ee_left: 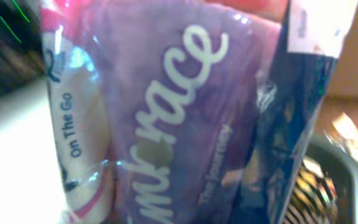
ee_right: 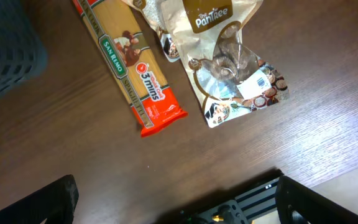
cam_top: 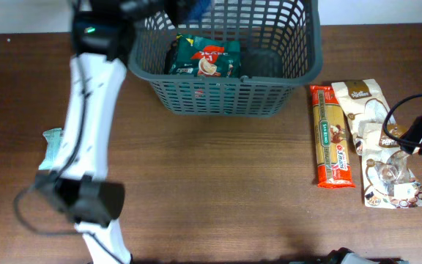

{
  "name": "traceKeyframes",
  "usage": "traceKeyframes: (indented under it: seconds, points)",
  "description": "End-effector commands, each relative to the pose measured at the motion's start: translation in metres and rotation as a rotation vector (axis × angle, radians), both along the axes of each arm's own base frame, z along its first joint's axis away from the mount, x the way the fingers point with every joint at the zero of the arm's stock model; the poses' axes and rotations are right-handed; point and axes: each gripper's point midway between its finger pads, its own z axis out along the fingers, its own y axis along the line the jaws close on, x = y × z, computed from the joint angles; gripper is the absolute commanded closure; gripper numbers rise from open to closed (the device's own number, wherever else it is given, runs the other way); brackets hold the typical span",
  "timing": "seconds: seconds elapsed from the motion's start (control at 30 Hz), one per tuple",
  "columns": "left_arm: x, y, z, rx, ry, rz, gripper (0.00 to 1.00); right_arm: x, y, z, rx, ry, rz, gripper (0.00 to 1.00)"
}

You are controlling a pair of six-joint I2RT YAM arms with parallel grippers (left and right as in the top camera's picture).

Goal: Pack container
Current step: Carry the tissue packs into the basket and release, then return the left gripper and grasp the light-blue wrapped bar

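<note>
The dark grey lattice basket (cam_top: 229,95) stands at the table's back middle, with a green packet (cam_top: 205,59) lying inside. My left gripper (cam_top: 185,7) is over the basket's far left part, shut on a purple and blue packet (ee_left: 166,124) that fills the left wrist view and hides the fingers. The basket's rim (ee_left: 353,180) shows below it at the lower right. My right gripper (ee_right: 179,199) is open and empty, hovering above the table near a red and yellow pasta packet (ee_right: 129,68) and a beige Pantree bag (ee_right: 229,56).
The pasta packet (cam_top: 333,136) and two overlapping beige bags (cam_top: 379,147) lie right of the basket. A small teal and white packet (cam_top: 52,143) lies at the left, beside my left arm (cam_top: 86,125). The basket's corner (ee_right: 5,50) shows in the right wrist view.
</note>
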Motion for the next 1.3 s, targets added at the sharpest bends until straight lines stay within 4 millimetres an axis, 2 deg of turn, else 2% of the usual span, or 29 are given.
traceKeyframes:
  seconds: [0.0, 0.1, 0.17, 0.2, 0.23, 0.27, 0.4, 0.5, 0.53, 0.57, 0.63, 0.67, 0.7, 0.73, 0.77, 0.8, 0.87, 0.93, 1.0, 1.1, 1.27]
  points:
    - [0.019, 0.000, -0.074, 0.043, 0.157, -0.041, 0.99, -0.003, 0.000, 0.002, -0.002, -0.005, -0.005, 0.01]
    - [0.022, 0.001, -0.114, 0.079, 0.249, -0.048, 0.99, -0.003, 0.000, 0.002, -0.002, -0.005, -0.005, 0.01]
    - [0.022, 0.001, -0.124, 0.092, 0.270, -0.052, 0.99, -0.003, 0.000, 0.002, -0.002, -0.005, -0.005, 0.01]
    - [0.022, 0.001, -0.125, 0.092, 0.272, -0.052, 0.95, -0.003, 0.000, 0.002, -0.002, -0.005, -0.005, 0.01]
    - [0.023, 0.001, -0.124, 0.091, 0.268, -0.051, 0.62, -0.003, 0.000, 0.002, -0.002, -0.005, -0.005, 0.01]
    - [0.024, 0.001, -0.122, 0.089, 0.258, -0.051, 0.01, -0.003, 0.000, 0.002, -0.002, -0.005, -0.005, 0.01]
    - [0.025, 0.004, -0.103, 0.080, 0.210, -0.043, 0.01, -0.003, 0.000, 0.002, -0.002, -0.005, -0.005, 0.01]
    - [0.025, 0.022, -0.056, 0.063, 0.106, -0.009, 0.01, -0.003, 0.000, 0.002, -0.002, -0.005, -0.005, 0.01]
    - [0.024, 0.038, -0.025, 0.051, 0.042, 0.022, 0.02, -0.003, 0.000, 0.002, -0.002, -0.005, -0.005, 0.01]
    - [0.022, 0.050, -0.006, 0.040, 0.012, 0.047, 0.09, -0.003, 0.000, 0.002, -0.002, -0.005, -0.005, 0.01]
    - [0.017, 0.079, 0.021, 0.041, -0.020, 0.122, 0.23, -0.003, 0.000, 0.002, -0.002, -0.005, -0.005, 0.01]
    - [0.018, 0.097, 0.026, 0.053, -0.017, 0.181, 0.27, -0.003, 0.000, 0.002, -0.002, -0.005, -0.005, 0.01]
    - [0.019, 0.123, 0.030, 0.078, 0.001, 0.279, 0.28, -0.003, 0.000, 0.002, -0.002, -0.005, -0.005, 0.01]
    - [0.020, 0.153, 0.026, 0.113, 0.037, 0.396, 0.23, -0.003, 0.000, 0.002, -0.002, -0.005, -0.005, 0.01]
    - [0.020, 0.181, 0.020, 0.151, 0.079, 0.505, 0.06, -0.003, 0.000, 0.002, -0.002, -0.005, -0.005, 0.01]
    - [0.018, 0.216, 0.008, 0.202, 0.138, 0.637, 0.01, -0.003, 0.000, 0.002, -0.002, -0.005, -0.005, 0.01]
    - [0.008, 0.277, -0.017, 0.277, 0.271, 0.866, 0.01, -0.003, 0.000, 0.002, -0.002, -0.005, -0.005, 0.01]
    - [-0.006, 0.327, -0.041, 0.310, 0.401, 1.058, 0.01, -0.003, 0.000, 0.002, -0.002, -0.005, -0.005, 0.01]
    - [-0.022, 0.364, -0.066, 0.315, 0.529, 1.203, 0.01, -0.003, 0.000, 0.002, -0.002, -0.005, -0.005, 0.01]
    - [-0.041, 0.391, -0.117, 0.305, 0.742, 1.276, 0.01, -0.003, 0.000, 0.002, -0.002, -0.005, -0.005, 0.01]
    - [-0.075, 0.405, -0.212, 0.323, 1.068, 1.299, 0.01, -0.003, 0.000, 0.002, -0.002, -0.005, -0.005, 0.01]
